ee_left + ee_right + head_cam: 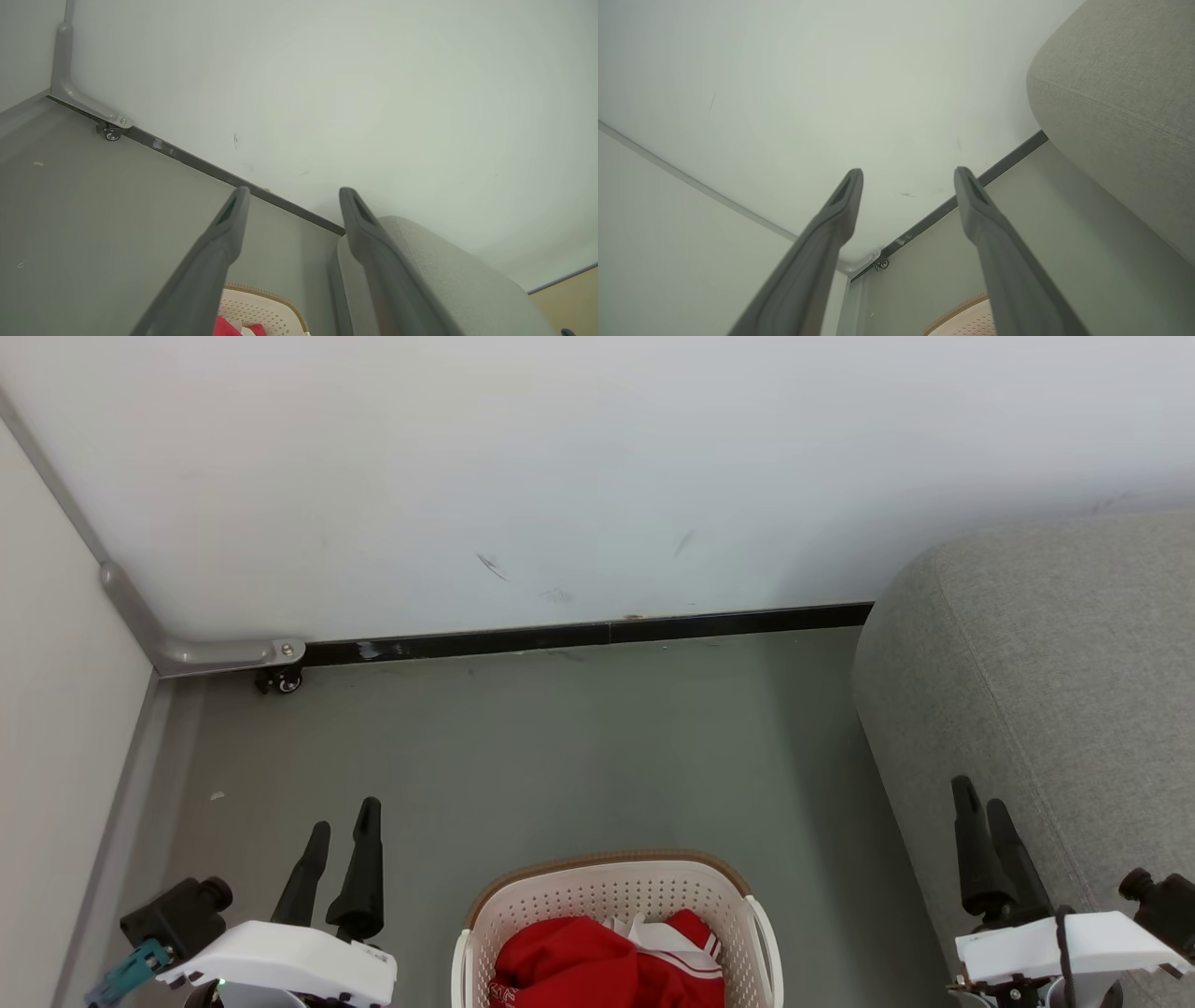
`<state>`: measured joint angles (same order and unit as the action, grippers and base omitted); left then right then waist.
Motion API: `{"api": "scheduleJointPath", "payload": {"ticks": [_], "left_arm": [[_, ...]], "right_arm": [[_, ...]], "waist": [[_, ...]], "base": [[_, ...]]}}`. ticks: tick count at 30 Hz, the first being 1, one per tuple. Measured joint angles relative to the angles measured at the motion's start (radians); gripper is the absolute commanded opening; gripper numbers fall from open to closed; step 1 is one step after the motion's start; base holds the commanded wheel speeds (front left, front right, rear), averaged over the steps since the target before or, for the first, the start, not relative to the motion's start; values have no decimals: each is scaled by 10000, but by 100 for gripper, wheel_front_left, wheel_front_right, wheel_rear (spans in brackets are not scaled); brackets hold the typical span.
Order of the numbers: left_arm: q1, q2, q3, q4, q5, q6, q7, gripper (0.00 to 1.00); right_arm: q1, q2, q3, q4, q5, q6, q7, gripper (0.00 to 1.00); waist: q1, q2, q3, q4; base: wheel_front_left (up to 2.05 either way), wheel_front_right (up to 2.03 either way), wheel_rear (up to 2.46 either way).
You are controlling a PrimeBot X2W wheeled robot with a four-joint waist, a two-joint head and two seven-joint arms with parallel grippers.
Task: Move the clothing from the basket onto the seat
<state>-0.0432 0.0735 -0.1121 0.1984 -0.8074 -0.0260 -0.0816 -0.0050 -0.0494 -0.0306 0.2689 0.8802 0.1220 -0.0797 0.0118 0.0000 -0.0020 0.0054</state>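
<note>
Hovering at rest height, left gripper (345,815) has its two dark fingers parted, nothing between them. Its wrist view confirms it: left gripper (295,191) spread wide, fingers empty, bare floor (93,224) and wall (373,93) beyond the tips.

Right gripper (979,795) likewise holds nothing. The fingers look close together from the head, but in the wrist view the right gripper (909,171) is clearly spread.

Basket (607,861) stands on the floor between the two grippers, to the right of the left one and to the left of the right one, closer to the robot than either pair of fingertips. Neither gripper touches it. Brown rim and perforated cream wall are visible; part of the basket (261,303) shows low between the left fingers, and part of the basket (966,322) beneath the right finger.

Clothing (579,961) lies bunched inside the basket, red with white striped trim; lettering is too cropped to read. Clothing (224,326) shows as a red scrap by the left finger's base.

Seat (1055,663), grey woven, sits at the right gripper's outer side, its edge directly behind those fingers. Seat (444,270) lies beyond the left gripper's right finger; seat (1120,93) rises up and right of the right fingers. Contact with the seat cannot be judged.
</note>
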Motion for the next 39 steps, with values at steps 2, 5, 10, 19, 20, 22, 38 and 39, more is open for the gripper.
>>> {"api": "scheduleJointPath", "payload": {"ticks": [2,5,10,19,20,22,38,39], "left_arm": [[0,31,-102,-29,384,94,-84,100],[1,88,-238,-58,953,255,-173,100],[3,113,-447,-59,1891,470,-349,100],[17,130,-700,119,3312,978,-704,100],[17,128,-723,138,3440,1007,-731,100],[18,134,-759,219,3724,1112,-794,100],[20,125,-1216,382,5998,1762,-1392,100],[20,121,-1223,422,6077,1772,-1404,100]], "right_arm": [[12,6,38,13,-391,2,-81,100],[12,6,50,35,-1011,6,-186,100],[15,19,48,92,-1914,8,-380,100],[19,71,48,178,-3388,8,-677,100],[18,71,50,194,-3517,10,-713,100],[18,73,59,236,-3833,8,-800,100],[17,77,234,546,-6180,12,-1342,100],[17,77,253,575,-6351,12,-1421,100]], "waist": [[-18,0,14,8],[-44,0,38,17],[-80,0,78,26],[-104,0,110,30],[-105,0,110,29],[-107,0,111,28],[-111,1,75,29],[-111,0,70,30]], "base": [[0,0,0],[0,0,0],[0,0,0],[0,0,0],[0,0,0],[0,0,0],[0,0,0],[0,0,0]]}}
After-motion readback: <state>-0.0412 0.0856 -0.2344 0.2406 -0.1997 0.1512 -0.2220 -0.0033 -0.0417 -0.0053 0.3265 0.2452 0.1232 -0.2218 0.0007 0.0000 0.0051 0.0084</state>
